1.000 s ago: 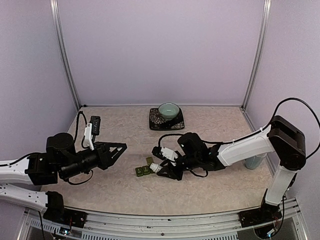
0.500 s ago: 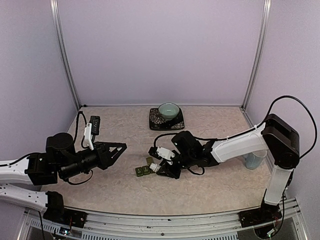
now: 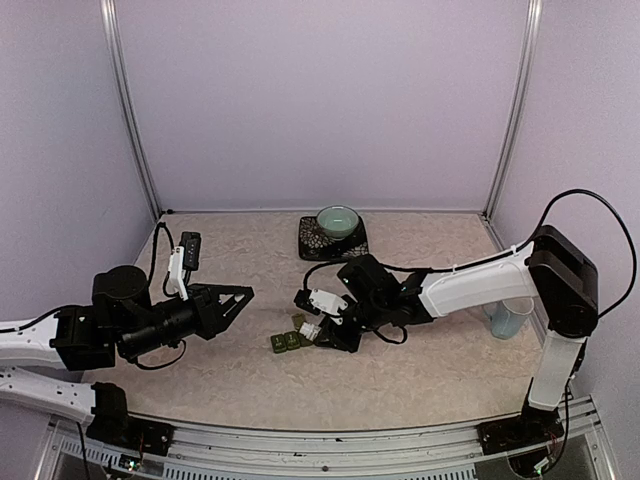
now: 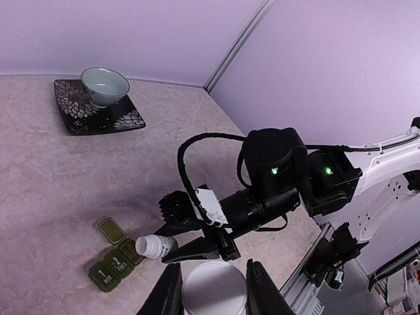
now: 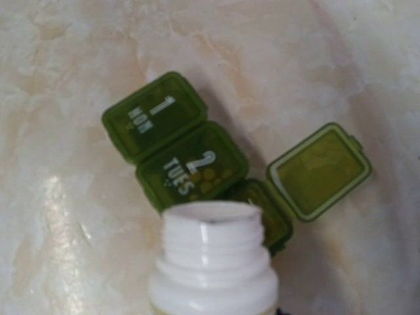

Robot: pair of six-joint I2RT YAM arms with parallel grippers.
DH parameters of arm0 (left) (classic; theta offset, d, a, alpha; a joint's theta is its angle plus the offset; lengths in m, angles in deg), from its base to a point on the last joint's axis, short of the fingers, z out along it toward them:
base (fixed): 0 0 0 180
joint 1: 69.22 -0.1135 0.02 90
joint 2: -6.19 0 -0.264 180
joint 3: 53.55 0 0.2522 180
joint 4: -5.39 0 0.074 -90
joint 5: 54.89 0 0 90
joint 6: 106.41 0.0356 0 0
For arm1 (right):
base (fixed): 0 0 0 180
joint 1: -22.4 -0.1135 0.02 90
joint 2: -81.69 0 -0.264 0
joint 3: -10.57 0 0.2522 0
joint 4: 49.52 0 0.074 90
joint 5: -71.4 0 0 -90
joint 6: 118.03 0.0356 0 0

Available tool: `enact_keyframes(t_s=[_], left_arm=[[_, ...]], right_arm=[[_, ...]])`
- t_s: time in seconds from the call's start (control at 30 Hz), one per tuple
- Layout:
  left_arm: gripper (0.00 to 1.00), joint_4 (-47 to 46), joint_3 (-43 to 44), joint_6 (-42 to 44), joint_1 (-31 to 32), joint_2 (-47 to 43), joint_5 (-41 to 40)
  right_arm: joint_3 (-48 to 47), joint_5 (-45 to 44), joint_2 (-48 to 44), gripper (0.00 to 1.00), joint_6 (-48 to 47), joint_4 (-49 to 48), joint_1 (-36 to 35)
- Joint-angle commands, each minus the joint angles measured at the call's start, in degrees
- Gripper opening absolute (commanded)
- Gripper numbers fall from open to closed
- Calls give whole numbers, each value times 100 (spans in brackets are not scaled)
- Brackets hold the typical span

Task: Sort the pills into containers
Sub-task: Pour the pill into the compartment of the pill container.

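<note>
R pincer [image 4: 180, 236] is clamped on a white pill bottle [image 5: 213, 262], uncapped and tilted low, w/ its mouth at the containers [image 5: 190, 164]. This green strip lies on the tabletop [image 3: 420, 370] near the centre, well nearer than the teal bowl [image 3: 338, 220]. Compartments "1 MON" and "2 TUES" are shut. The 3rd has its lid [image 5: 319, 172] flipped open to the far side, and the bottle mouth hides part of it. L pincer [image 4: 213, 289], raised over the left side, is closed on a round white cap [image 4: 213, 305].
</note>
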Motion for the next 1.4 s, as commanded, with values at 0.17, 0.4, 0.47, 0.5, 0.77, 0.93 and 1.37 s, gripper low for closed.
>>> enact_keyframes(t_s=[0.17,0.4,0.47,0.5,0.77,0.93,1.37], left_arm=[[27,-41,-82,-59,-35,-27,-26],[27,-64,-95,-61,-36,-28,-22],[27,-69,-106,-64,-34,-14,-16],[27,-67,-108,-67,-35,-10,-17],[27,-83,-132,-77,-34,-37,-30],[27,-100,-153,-86,-39,-44,-26],[27,-152,-222,-104,-36,-62,-13]], right_arm=[[-312,-178,234,26,-115,610,43],[-420,-206,259,26,-131,787,46],[-475,-194,277,26,-149,862,45],[-494,-200,276,26,-158,895,42],[-707,-299,330,26,-221,1192,46],[-796,-341,353,26,-252,1356,42],[-1163,-487,519,26,-292,1834,0]])
